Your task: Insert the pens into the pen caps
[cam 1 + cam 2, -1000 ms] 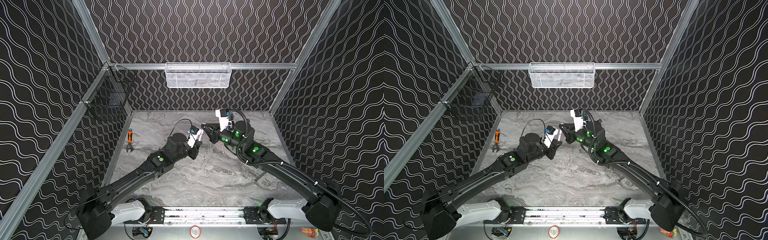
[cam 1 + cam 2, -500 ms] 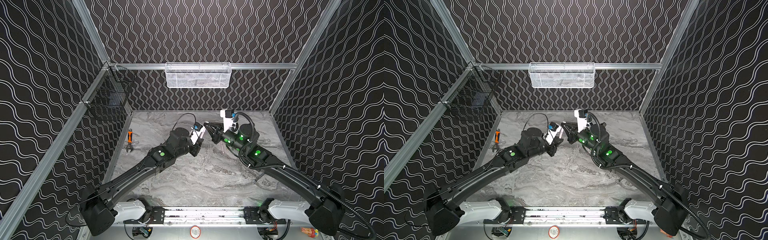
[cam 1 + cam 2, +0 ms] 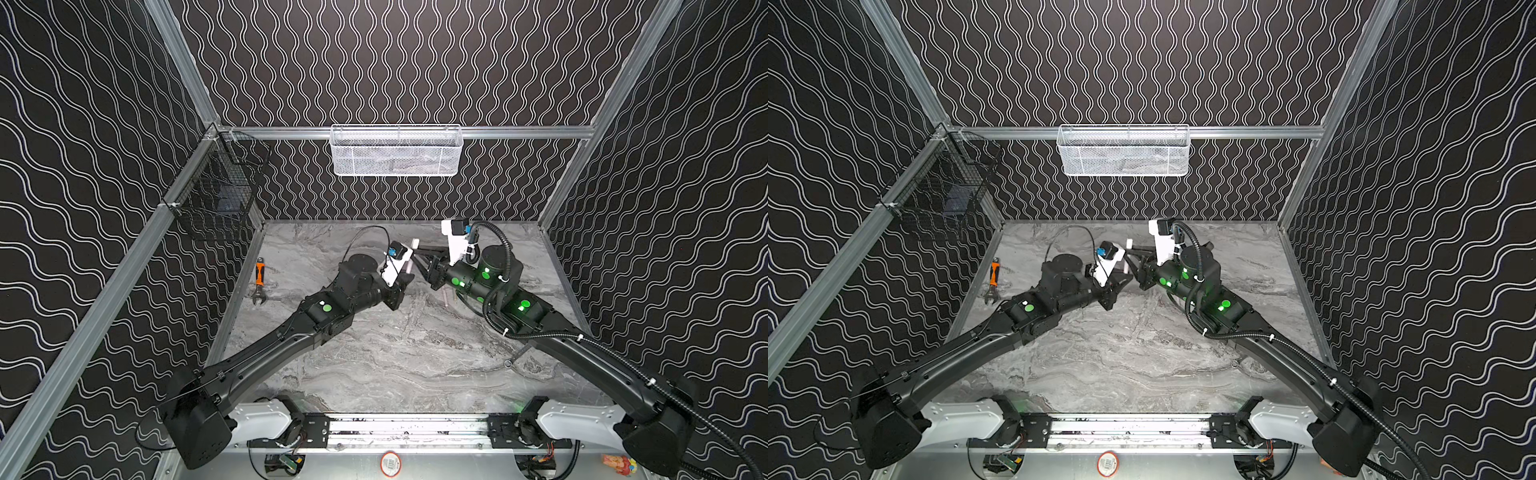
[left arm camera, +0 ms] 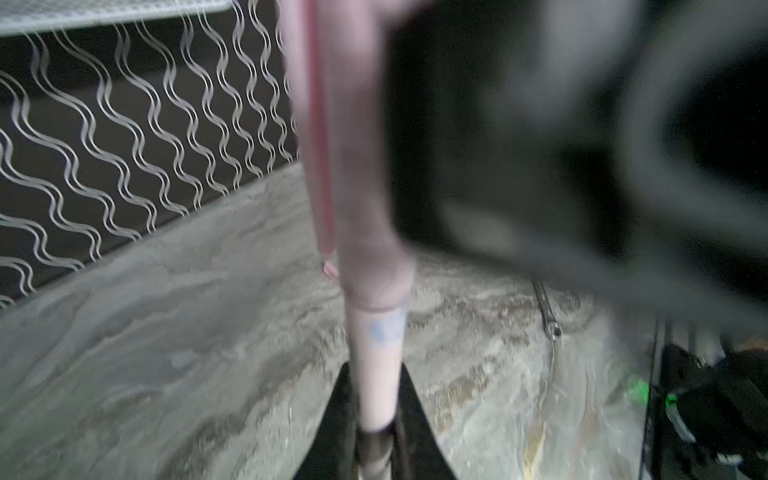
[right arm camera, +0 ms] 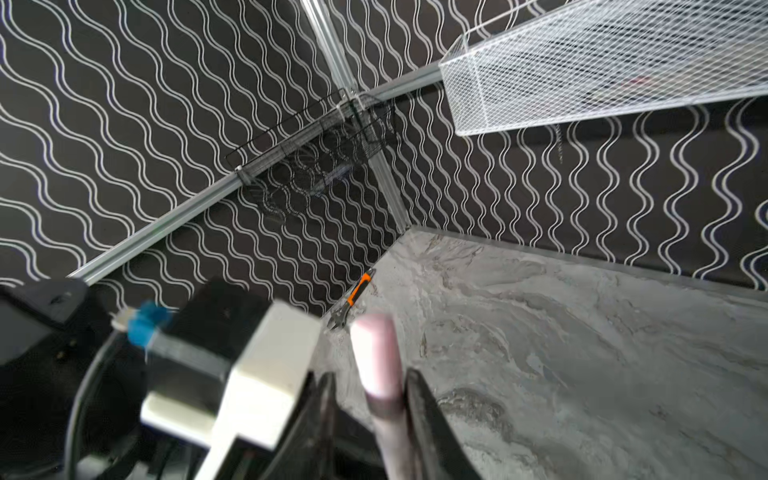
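Note:
A pale pink pen [image 4: 376, 365] stands up out of my left gripper [image 4: 375, 374], which is shut on its lower end. A pale pink pen cap [image 4: 361, 187] with a clip sits on the pen's far end. In both top views the capped pen [image 3: 411, 259] [image 3: 1128, 249] is held above the middle of the table between the two grippers. My right gripper [image 5: 370, 376] is open around the cap [image 5: 376, 353]: one finger [image 5: 326, 386] stands clear of it, the other finger [image 5: 413, 386] is close beside it. Another pale stick [image 3: 444, 296] lies under the right arm.
An orange-handled wrench [image 3: 259, 280] lies by the left wall. A small metal spanner [image 3: 515, 357] lies at the right front of the marble table [image 3: 395, 365]. A white mesh basket [image 3: 397, 151] hangs on the back wall and a black wire basket [image 3: 216, 195] on the left wall.
Both grippers have shifted a little toward the back right with the pink pen. The right gripper's jaws, shut before, have parted from the cap. The left grip is unchanged.

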Tool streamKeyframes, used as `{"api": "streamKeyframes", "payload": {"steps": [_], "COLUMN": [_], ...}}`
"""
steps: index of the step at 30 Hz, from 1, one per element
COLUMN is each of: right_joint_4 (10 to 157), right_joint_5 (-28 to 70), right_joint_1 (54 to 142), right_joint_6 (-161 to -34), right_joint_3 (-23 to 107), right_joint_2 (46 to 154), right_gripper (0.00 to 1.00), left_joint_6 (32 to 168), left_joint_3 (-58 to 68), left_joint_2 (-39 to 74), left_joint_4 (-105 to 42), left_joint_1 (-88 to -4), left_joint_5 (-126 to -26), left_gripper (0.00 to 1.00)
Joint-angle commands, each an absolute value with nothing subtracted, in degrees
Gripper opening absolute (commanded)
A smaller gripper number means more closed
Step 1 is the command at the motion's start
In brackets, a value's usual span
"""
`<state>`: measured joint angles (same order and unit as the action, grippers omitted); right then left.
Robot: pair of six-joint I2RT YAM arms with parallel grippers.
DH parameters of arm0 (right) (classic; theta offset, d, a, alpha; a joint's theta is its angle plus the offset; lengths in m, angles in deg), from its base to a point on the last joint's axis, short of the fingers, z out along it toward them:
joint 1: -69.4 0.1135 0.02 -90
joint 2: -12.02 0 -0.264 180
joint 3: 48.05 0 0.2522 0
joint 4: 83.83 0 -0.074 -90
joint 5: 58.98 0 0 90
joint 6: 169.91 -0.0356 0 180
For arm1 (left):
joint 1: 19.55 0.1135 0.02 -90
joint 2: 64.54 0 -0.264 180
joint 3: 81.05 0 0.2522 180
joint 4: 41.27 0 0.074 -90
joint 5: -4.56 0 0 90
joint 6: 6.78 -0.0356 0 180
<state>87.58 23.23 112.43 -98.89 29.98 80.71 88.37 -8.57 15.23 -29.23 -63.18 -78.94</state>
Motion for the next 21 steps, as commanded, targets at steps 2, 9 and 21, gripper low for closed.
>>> {"api": "streamKeyframes", "payload": {"steps": [2, 9, 21], "right_joint_4": [81.14, 76.25, 78.95], "right_joint_5": [26.63, 24.67, 21.36], "right_joint_1": [112.40, 112.57, 112.78], "right_joint_6": [-96.29, -92.86, -91.59], "right_joint_3": [33.29, 33.68, 33.89], "right_joint_2": [79.38, 78.50, 82.76], "right_gripper": [0.42, 0.40, 0.26], "left_joint_6": [90.35, 91.98, 93.60], "left_joint_3": [-9.77, -10.18, -10.61], "left_joint_2": [15.18, 14.54, 13.61], "left_joint_4": [-37.43, -37.32, -38.01], "left_joint_1": [-63.14, -63.13, -63.10], "left_joint_5": [-74.28, -71.99, -69.56], "left_gripper": [0.00, 0.00, 0.00]}}
